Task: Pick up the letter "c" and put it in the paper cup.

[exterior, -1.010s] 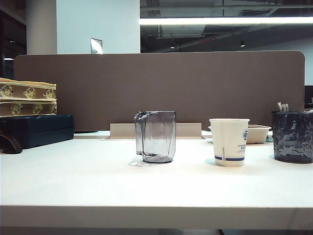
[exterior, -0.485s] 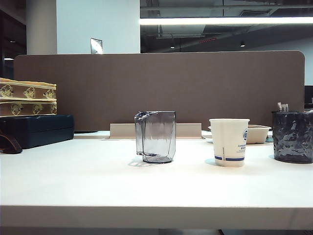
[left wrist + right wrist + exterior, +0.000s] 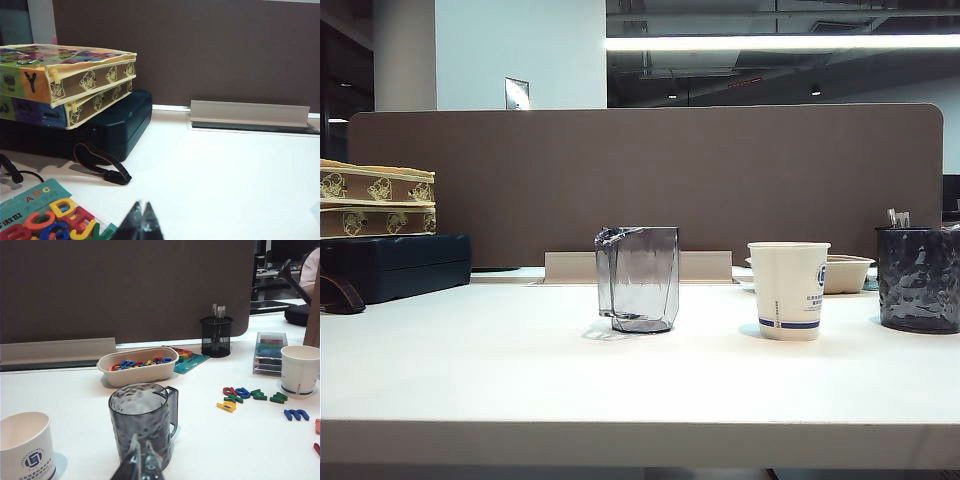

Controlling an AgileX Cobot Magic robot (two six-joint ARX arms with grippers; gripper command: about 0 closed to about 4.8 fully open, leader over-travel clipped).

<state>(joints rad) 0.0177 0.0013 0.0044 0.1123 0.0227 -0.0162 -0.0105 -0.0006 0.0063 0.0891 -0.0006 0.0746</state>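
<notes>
**Both hands shut, nothing held**

You see the left hand [image 3: 141, 220] well above the white surface [image 3: 520, 370], tips together, beside an alphabet card [image 3: 45, 220]. The right hand [image 3: 141, 462] is pinched together too, in front of the dark tumbler [image 3: 142, 422]. The paper cup [image 3: 789, 290] stands at 3 o'clock of the clear faceted cup [image 3: 638, 278]. Loose letters [image 3: 250, 397] lie scattered; which is the "c" you cannot tell.

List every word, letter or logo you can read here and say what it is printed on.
"Y": side of the top patterned box.
"A B C": header of the teal letter card.
Blue logo and small print on the paper cup: too small to read.
Left pincer and right pincer: both shut, no markings.
</notes>
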